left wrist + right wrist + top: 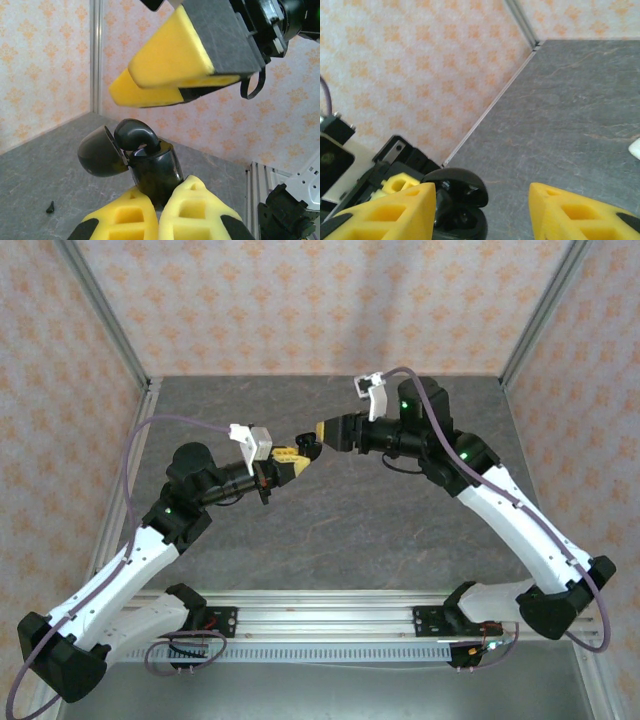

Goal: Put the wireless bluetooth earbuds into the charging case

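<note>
Grip, left: the left hand point(162, 192) is clamped on the lower body of the black charging case point(152, 170), holding it up in the air above the desk point(45, 175).
Grip, right: the right hand point(481, 190) has its fingers apart and grips nothing; it hangs close over the case's open mouth.
Case: glossy black, with its lid point(97, 157) swung open to one side.
Earbud: a black earbud point(132, 134) sits in the mouth of the case, its rounded head standing above the rim. It is probably not pressed fully home.
Handling, earbud: tiny, light, hard and slick, so it is likely to slip out from between foam pads. Best nudged down on the rounded head with one fingertip.
Handling, case: rigid and smooth, so it may twist in the clamp if pushed off-centre. The lid hinge looks like the weak part.
Elsewhere: a white object point(635, 147) lies on the desk, cut off at the picture's edge; too little of it shows to name.
Writing: no brand, label or lettering can be read.
</note>
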Robot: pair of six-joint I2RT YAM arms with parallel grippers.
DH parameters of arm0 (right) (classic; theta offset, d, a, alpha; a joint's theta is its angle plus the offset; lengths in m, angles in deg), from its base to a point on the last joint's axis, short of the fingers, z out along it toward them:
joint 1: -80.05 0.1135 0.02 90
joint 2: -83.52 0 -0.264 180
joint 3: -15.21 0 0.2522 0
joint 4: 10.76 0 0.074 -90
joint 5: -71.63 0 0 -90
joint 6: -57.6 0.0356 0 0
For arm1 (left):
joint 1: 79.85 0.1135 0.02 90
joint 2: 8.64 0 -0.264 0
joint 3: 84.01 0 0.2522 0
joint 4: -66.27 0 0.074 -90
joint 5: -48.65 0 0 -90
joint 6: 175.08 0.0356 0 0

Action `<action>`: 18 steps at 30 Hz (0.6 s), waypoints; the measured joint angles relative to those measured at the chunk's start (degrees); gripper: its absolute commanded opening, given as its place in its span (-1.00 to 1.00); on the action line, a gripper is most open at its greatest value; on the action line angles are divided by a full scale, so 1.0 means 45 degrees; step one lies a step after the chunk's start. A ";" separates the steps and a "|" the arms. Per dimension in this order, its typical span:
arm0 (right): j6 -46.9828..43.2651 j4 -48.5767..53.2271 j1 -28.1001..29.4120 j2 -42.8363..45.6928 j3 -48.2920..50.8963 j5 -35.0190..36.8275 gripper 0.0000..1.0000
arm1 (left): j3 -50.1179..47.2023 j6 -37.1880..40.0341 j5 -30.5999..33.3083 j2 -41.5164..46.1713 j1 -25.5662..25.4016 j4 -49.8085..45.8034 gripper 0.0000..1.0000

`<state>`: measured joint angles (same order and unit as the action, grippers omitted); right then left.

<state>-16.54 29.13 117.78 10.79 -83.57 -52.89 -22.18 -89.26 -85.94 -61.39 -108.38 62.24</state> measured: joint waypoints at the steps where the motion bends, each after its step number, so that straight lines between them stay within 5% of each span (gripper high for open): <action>1: 0.0083 0.0005 -0.0073 0.0024 -0.0019 0.0073 -0.08 | 0.0000 0.0078 0.0000 0.0000 -0.0005 -0.0010 -1.00; 18: -0.0340 0.2021 0.0845 -0.0865 -0.1778 -0.0228 -0.19 | 0.0170 0.1253 0.0010 -0.0228 -0.0165 -0.0544 -1.00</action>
<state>-18.07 38.22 121.58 6.90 -91.56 -53.92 -21.41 -83.63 -85.90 -62.42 -109.12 59.80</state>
